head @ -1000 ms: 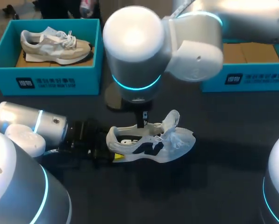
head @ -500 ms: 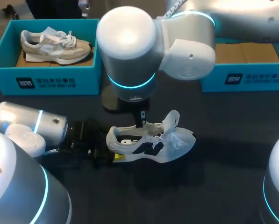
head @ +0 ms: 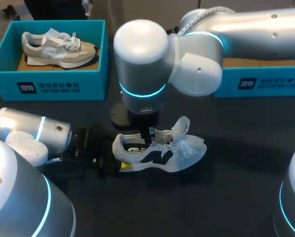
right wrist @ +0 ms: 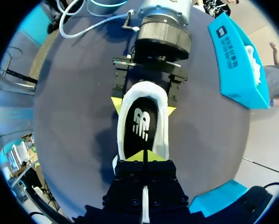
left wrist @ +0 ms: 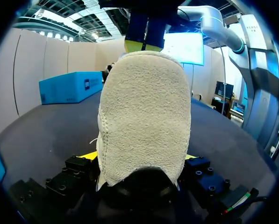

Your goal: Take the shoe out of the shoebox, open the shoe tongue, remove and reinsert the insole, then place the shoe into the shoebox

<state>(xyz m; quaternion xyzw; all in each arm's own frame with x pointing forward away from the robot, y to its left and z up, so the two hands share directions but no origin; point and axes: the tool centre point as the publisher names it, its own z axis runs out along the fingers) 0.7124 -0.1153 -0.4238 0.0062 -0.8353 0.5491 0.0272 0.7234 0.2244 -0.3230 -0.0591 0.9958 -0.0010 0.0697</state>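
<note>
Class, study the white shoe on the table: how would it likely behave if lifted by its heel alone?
The white shoe probably lifts easily; its upper looks thin and soft. Its tongue stands pulled up and loose, so it would likely flop. Gripped only at the heel by the left gripper, the toe may sag or swing.

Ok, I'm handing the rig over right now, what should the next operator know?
Left claw: shut on the heel of the shoe, which rests on the table, outside any box.
Right claw: shut, tips at the shoe's opening, just over the insole; no grip on it visible.
Done: shoe out, tongue appears lifted.
To do: pull insole out, refit it, put the shoe into the shoebox at far right.
</note>
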